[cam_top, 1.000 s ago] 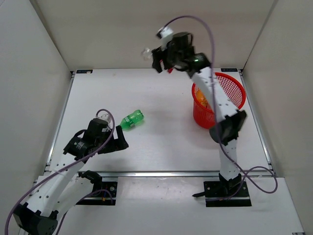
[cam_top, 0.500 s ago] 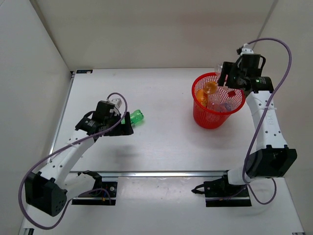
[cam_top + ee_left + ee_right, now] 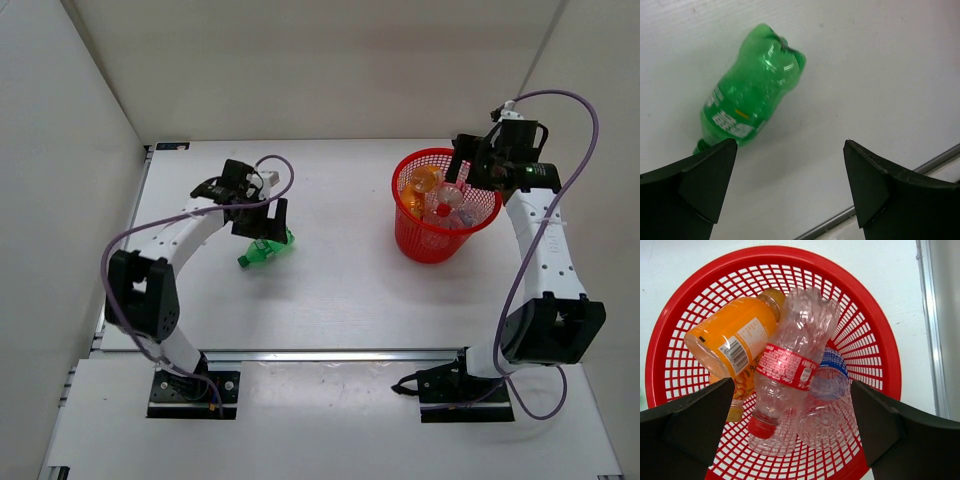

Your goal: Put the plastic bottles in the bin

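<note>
The green bottle (image 3: 752, 92) is seen lying on its side well left of the bin (image 3: 405, 235), just beyond the widely parted left gripper (image 3: 790, 147), its long axis slanted across the gap.

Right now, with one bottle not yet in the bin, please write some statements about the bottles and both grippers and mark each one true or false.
1. The green bottle lies on its side on the table, outside the bin. True.
2. The left gripper is shut on the green bottle. False: it is open, and the bottle is not between its fingers.
3. The red-label bottle lies in the bin. True.
4. The right gripper holds a bottle. False: it is open and empty above the bin.
</note>
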`<control>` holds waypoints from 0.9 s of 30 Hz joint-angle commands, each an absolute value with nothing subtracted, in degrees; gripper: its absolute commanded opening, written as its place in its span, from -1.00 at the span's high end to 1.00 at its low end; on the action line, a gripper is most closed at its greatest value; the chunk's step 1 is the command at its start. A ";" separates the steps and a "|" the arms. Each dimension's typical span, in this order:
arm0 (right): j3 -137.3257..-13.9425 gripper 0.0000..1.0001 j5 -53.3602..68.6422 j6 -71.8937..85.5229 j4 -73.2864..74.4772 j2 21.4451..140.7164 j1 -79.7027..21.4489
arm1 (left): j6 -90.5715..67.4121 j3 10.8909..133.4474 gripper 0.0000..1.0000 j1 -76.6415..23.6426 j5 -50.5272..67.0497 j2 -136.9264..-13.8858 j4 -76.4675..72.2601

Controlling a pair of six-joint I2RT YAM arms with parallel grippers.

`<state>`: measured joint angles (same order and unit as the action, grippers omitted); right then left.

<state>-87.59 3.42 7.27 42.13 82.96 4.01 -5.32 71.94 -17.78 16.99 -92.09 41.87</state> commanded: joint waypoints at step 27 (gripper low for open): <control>-72.07 -0.98 -1.91 8.79 51.32 51.25 13.97 | 0.97 80.69 0.14 -22.07 15.02 -110.83 41.40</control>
<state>-72.38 1.37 7.86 48.99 53.84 13.65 3.60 82.39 -22.59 12.97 -113.01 43.48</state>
